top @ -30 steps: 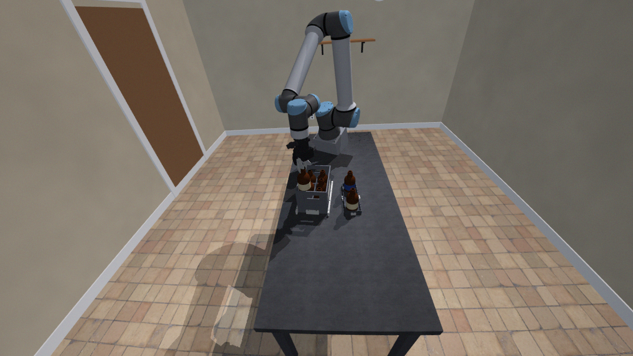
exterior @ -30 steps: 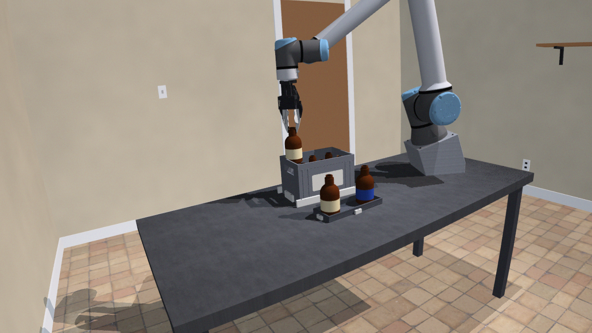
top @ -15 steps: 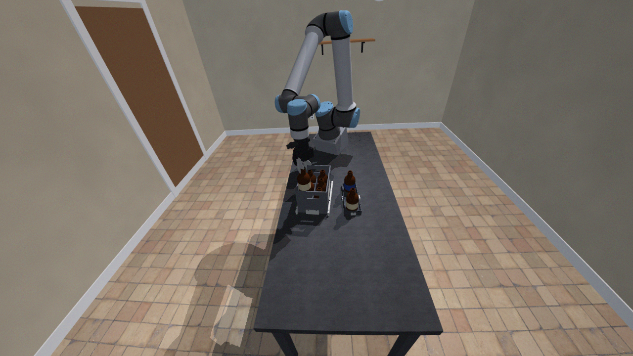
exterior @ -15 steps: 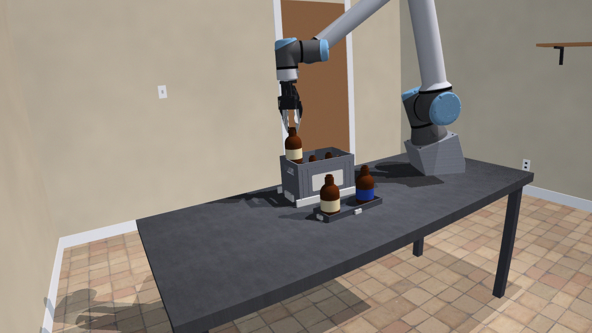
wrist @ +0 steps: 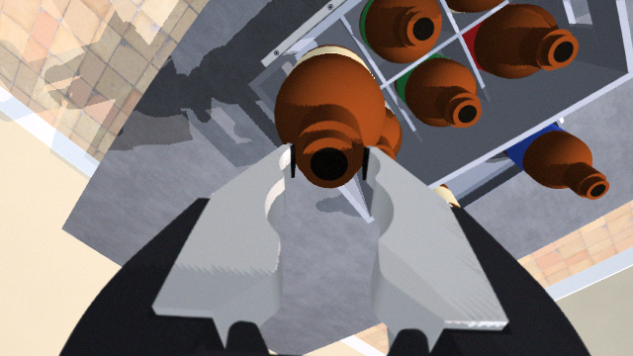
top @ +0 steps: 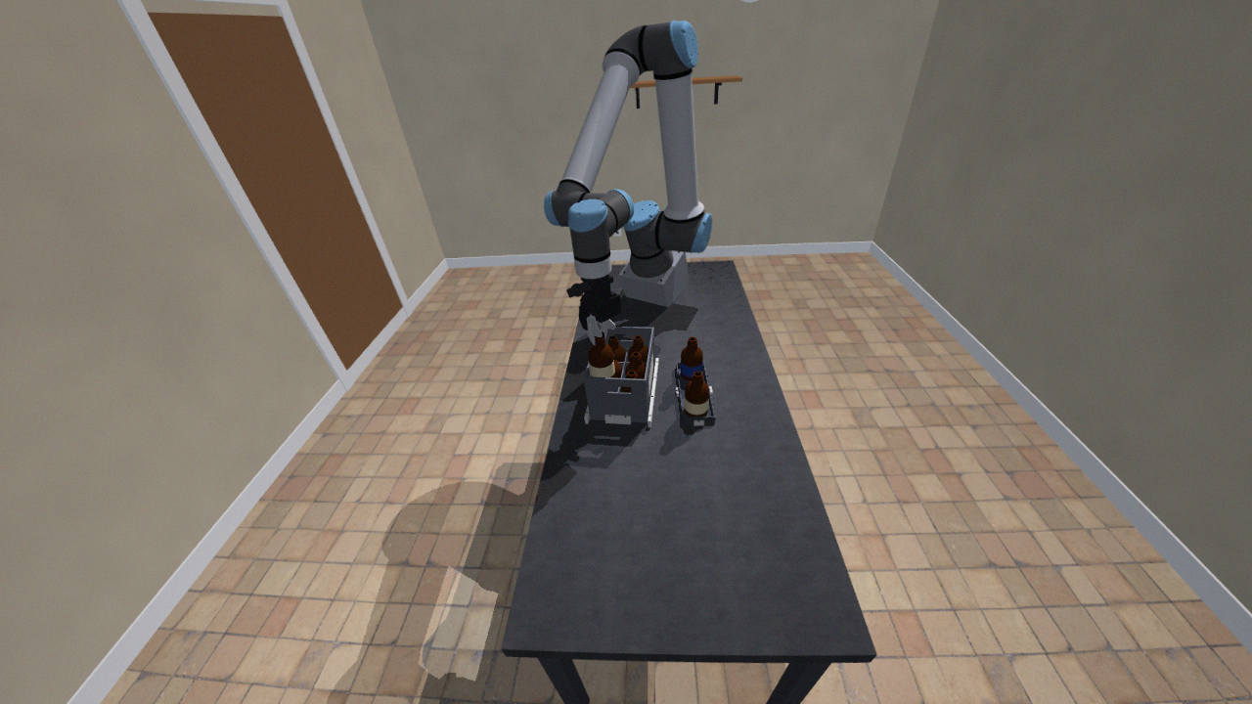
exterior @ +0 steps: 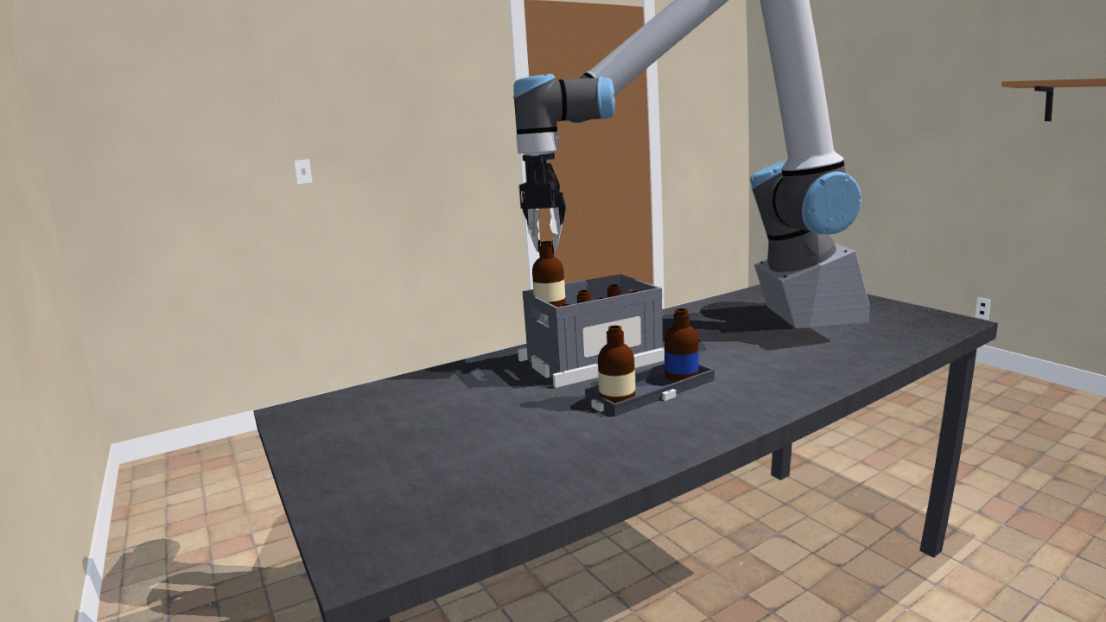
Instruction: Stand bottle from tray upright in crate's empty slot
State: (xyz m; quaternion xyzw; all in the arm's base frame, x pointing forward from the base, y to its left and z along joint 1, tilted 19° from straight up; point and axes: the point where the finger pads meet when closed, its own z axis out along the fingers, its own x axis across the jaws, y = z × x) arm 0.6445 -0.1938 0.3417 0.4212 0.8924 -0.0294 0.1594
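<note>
My gripper (exterior: 545,237) is shut on the neck of a brown bottle with a cream label (exterior: 548,275). It holds the bottle upright over the crate's (exterior: 594,329) near left corner, with the bottle's lower part below the rim. In the wrist view the fingertips clamp the bottle's neck, and the bottle (wrist: 330,115) hangs over the crate's corner slot. Several other brown bottles (wrist: 440,94) stand in the crate's slots. The crate also shows in the top view (top: 621,376). The tray (exterior: 649,384) in front of the crate carries a cream-labelled bottle (exterior: 616,364) and a blue-labelled bottle (exterior: 681,347).
The robot's base (exterior: 811,289) stands at the table's far end. The tray (top: 683,395) lies right of the crate. The crate sits near the table's left edge (top: 559,385). A door (top: 280,175) is in the left wall.
</note>
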